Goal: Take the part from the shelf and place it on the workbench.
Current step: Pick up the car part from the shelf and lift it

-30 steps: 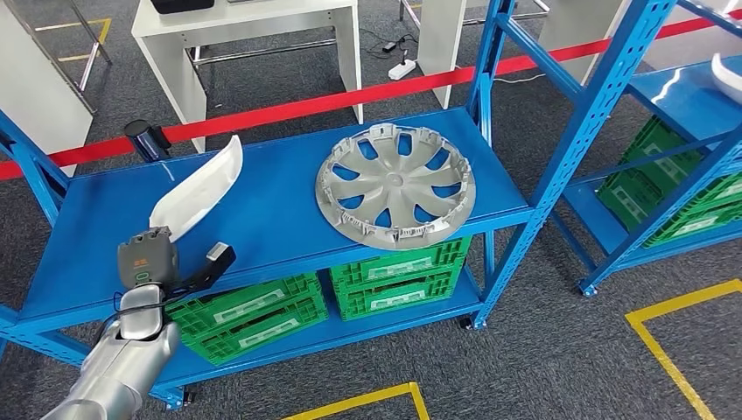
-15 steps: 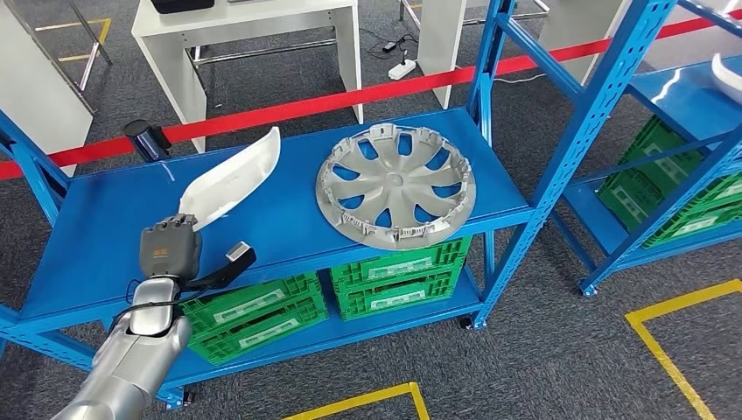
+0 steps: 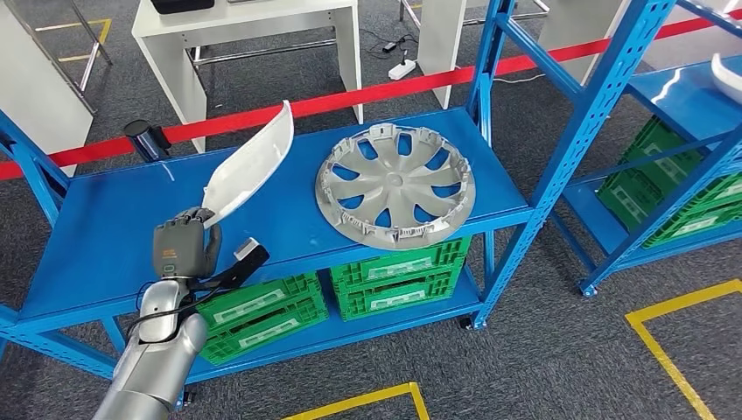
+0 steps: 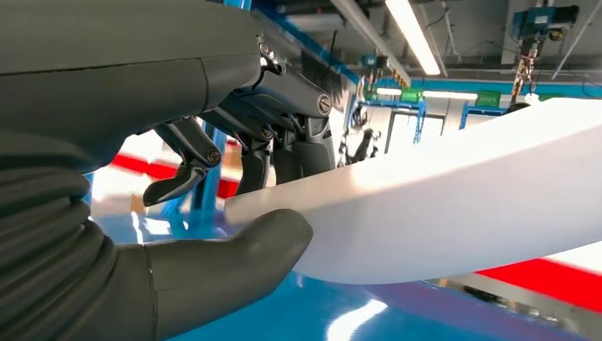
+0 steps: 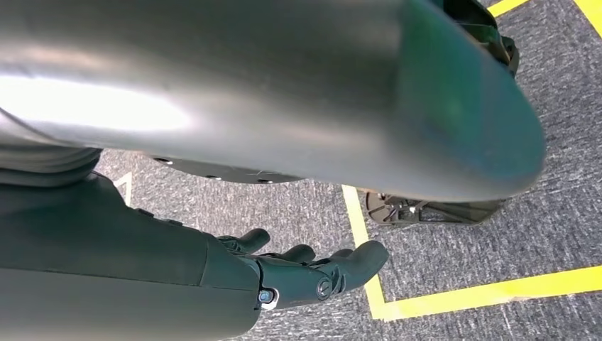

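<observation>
**Head view: white part gripped at one end, raised off the blue shelf**

Head view: left hand [image 3: 182, 248] over the front portion of the blue shelf [image 3: 96, 236], at the end of a silver forearm rising from below, back of the hand facing the camera, thumb stuck out sideways toward the hubcap [image 3: 396, 185]. Clamped on the near end of the white part [image 3: 251, 164]. Held clear of the shelf deck, just beside the hubcap's left rim but apart from it. Long axis steeply tilted, running up and away from the hand toward the red barrier tape [image 3: 350, 98] behind the shelf; far tip pointing up and slightly toward the hubcap side, overlapping the tape in the picture. Curved, shell-like, pale inner face turned up toward the camera.

Left wrist view: thick grey thumb [image 4: 234, 259] pressed under the white part [image 4: 454, 206], darker fingers [image 4: 284, 135] closed over its upper edge, blue shelf surface [image 4: 319, 312] below.

Right wrist view: right hand [image 5: 312, 273] hanging above grey carpet [image 5: 454, 241] and a yellow floor line [image 5: 490, 291], well away from the shelf, fingers loosely extended and lightly curved, grasping nothing.

Green crates [image 3: 332, 293] on the lower level beneath the shelf deck.
</observation>
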### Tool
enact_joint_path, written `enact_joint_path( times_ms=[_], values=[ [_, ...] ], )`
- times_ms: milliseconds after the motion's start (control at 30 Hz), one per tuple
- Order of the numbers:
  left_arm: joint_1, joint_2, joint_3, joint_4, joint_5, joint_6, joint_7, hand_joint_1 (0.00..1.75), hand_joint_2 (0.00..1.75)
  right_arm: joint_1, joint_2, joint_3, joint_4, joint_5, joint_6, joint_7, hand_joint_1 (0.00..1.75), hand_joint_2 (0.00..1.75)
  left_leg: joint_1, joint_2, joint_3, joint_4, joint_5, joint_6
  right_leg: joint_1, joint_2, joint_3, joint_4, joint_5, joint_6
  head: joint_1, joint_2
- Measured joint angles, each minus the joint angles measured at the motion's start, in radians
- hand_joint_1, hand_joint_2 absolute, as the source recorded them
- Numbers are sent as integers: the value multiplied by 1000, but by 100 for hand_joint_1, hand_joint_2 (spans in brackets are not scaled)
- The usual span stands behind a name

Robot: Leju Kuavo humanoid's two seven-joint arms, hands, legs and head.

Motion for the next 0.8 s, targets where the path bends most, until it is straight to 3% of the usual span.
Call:
enact_joint_path(
  times_ms=[167,567,800],
  values=[
    [90,-46,-18,-177,180,-19,-119,175,175,0,0,0,0,1,0,10,0,0,0,-1,0,0,0,1,0,-1,0,0,0,0,0,0],
    [226,-88,-206,-489,485,-143,-309,175,175,-2,0,0,0,25,0,18,0,0,-1,-1,0,0,-2,2,0,-2,1,-1,-1,1,0,0],
    [266,-108,-325,-600,514,-150,-327,175,175,-2,0,1,0,35,0,28,0,0,-1,-1,0,0,-2,3,0,-2,1,-2,-1,1,0,0]
  ],
)
